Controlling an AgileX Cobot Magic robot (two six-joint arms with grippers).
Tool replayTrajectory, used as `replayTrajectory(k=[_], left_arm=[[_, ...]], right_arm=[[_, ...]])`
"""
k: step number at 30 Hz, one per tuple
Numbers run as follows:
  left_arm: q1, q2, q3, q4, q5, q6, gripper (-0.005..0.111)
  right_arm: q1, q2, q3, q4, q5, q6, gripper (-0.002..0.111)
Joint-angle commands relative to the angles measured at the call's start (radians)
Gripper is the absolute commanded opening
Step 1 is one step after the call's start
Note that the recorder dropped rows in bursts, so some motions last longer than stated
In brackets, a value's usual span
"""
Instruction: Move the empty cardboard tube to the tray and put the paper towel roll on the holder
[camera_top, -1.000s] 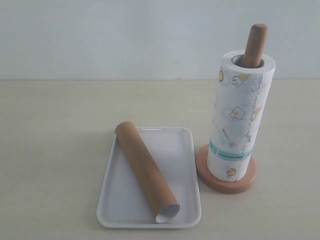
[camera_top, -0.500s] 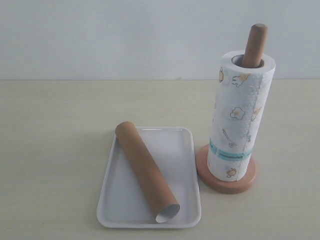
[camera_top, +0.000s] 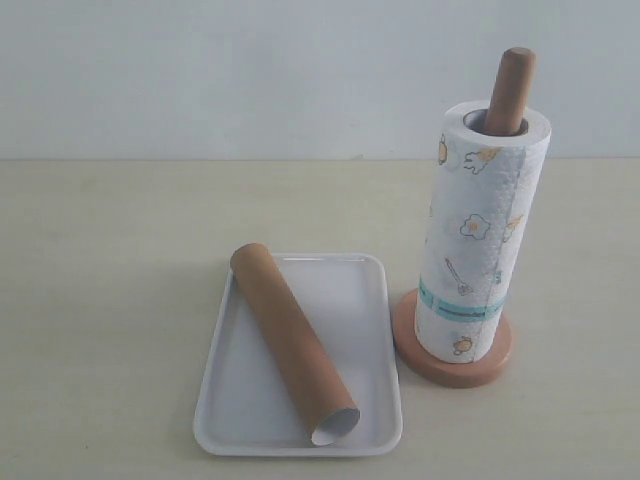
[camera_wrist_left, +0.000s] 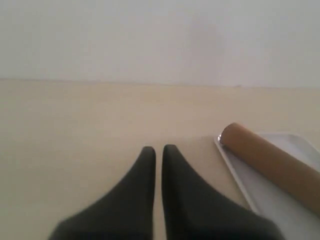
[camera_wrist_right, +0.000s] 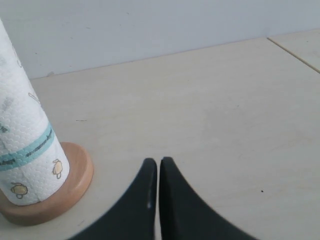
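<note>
The empty cardboard tube (camera_top: 292, 340) lies slantwise inside the white tray (camera_top: 365, 290), its open whitish end toward the front. The paper towel roll (camera_top: 476, 235) stands upright on the holder (camera_top: 453, 370), whose pole top (camera_top: 513, 80) sticks out above it. Neither gripper shows in the exterior view. In the left wrist view my left gripper (camera_wrist_left: 158, 150) is shut and empty over bare table, beside the tray (camera_wrist_left: 272, 197) and the tube (camera_wrist_left: 272, 160). In the right wrist view my right gripper (camera_wrist_right: 158, 162) is shut and empty, next to the holder base (camera_wrist_right: 75, 182) and roll (camera_wrist_right: 25, 145).
A pale wall runs behind the beige table (camera_top: 120, 260). In the right wrist view a table edge or seam (camera_wrist_right: 295, 50) shows at the far corner.
</note>
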Motion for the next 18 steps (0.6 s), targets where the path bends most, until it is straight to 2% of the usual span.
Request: replayTrajectory(k=[1, 10, 12, 18], left_arm=[[0.034, -0.002, 0.006, 0.013, 0.018, 0.023, 0.004], [0.137, -0.002, 0.006, 0.015, 0.049, 0.035, 0.004], [0.137, -0.002, 0.006, 0.017, 0.071, 0.083, 0.004], [0.137, -0.002, 0.006, 0.017, 0.071, 0.083, 0.004]], right_arm=[[-0.002, -0.004, -0.001, -0.003, -0.008, -0.004, 0.001], [-0.002, -0.004, -0.001, -0.003, -0.008, -0.004, 0.001], [-0.002, -0.004, -0.001, -0.003, -0.008, -0.004, 0.001], [-0.002, -0.004, -0.001, -0.003, -0.008, -0.004, 0.001]])
